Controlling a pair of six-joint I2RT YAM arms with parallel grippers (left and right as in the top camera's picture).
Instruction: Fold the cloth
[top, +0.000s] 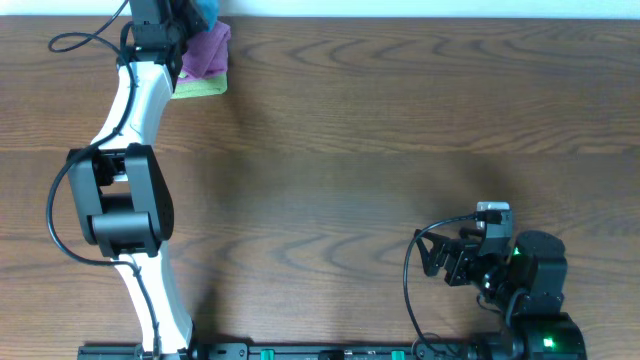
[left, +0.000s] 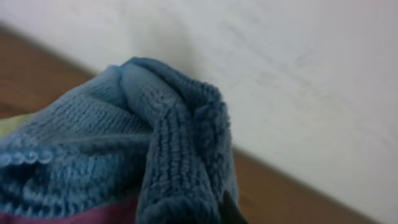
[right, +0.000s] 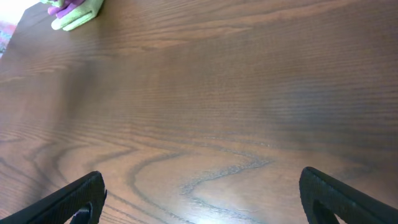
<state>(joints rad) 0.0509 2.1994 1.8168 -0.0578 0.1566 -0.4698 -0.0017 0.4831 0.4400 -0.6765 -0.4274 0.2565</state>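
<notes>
The left gripper (top: 182, 20) is extended to the far left table (top: 400, 150) corner, where the blue cloth (left: 124, 143) tops purple and green cloths, probably to pick it up. Its opening cannot be determined. The right gripper (right: 208, 202) rests clear, wide apart, empty.

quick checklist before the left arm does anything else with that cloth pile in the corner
1. Left gripper at the pile in the far left corner: ok.
2. Its hold on the blue knitted cloth: cannot tell, since only a fingertip shows in the left wrist view.
3. Blue cloth free of the purple cloth and yellow-green cloth under it: cannot tell.
4. Right gripper open and far from the pile: ok.
5. Room on the brown wooden table between the arms to spread a cloth: ok.
</notes>
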